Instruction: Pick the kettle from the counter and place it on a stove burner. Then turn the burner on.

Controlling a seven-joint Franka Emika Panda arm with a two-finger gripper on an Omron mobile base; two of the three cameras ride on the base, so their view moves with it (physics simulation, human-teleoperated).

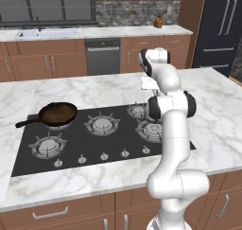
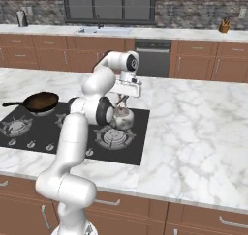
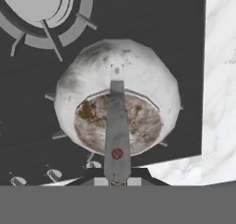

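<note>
The stained white kettle (image 3: 115, 98) hangs from my gripper (image 3: 117, 179), which is shut on its arched top handle (image 3: 116, 126). In the right base view the kettle (image 2: 122, 118) is under my gripper (image 2: 123, 102), low on the right side of the black cooktop (image 2: 138, 132). Grate prongs (image 3: 58, 135) of a stove burner stick out from under the kettle's body. I cannot tell whether the kettle rests on that burner or hovers just above it. The white marble counter (image 2: 193, 127) stretches off to the right.
A dark frying pan (image 1: 57, 114) sits on the back left burner, handle pointing left. Another burner (image 2: 114, 137) lies close beside the kettle, and more burners (image 1: 101, 125) are at the centre and front left. Small silver knobs (image 1: 104, 155) line the cooktop's front edge. My own arm hides the kettle in the left base view.
</note>
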